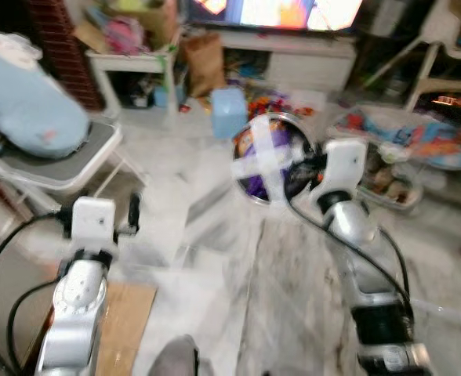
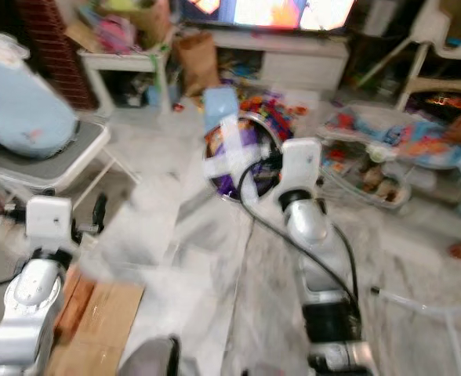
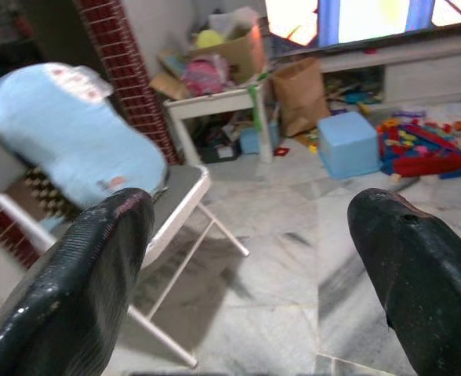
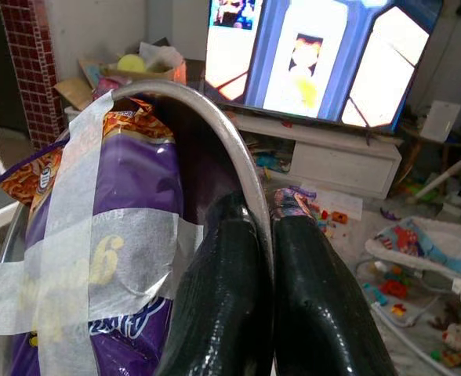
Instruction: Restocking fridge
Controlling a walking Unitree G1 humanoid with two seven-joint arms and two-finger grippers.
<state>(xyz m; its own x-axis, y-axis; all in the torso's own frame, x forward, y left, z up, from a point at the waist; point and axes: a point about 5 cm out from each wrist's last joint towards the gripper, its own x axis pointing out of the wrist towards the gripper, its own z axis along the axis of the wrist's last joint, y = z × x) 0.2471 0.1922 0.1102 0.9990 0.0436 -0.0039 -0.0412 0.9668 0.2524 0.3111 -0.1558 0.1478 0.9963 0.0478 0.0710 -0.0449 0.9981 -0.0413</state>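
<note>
Carried out in front at chest height over the pale marble floor [image 1: 215, 258], well clear of the folding chair [image 1: 66, 160]: a round steel bowl [image 4: 215, 117], tipped toward the camera, pinched at its rim. Probably light but awkward — thin, stiff metal, slick under the pads, hanging off one edge and likely to swing or slip if jolted; a hold lower on the wall, or a second support underneath, judged safer than the rim alone. Inside, a purple-and-orange snack packet [image 4: 121, 204], soft and crinkly, strapped in by a cross of white tape [image 4: 74, 258]. Right gripper [image 4: 271, 227] clamped tight on the bowl's edge, fingers pressed together across the metal. Left gripper [image 3: 246, 258] low at the side, fingers spread wide — nothing held.
</note>
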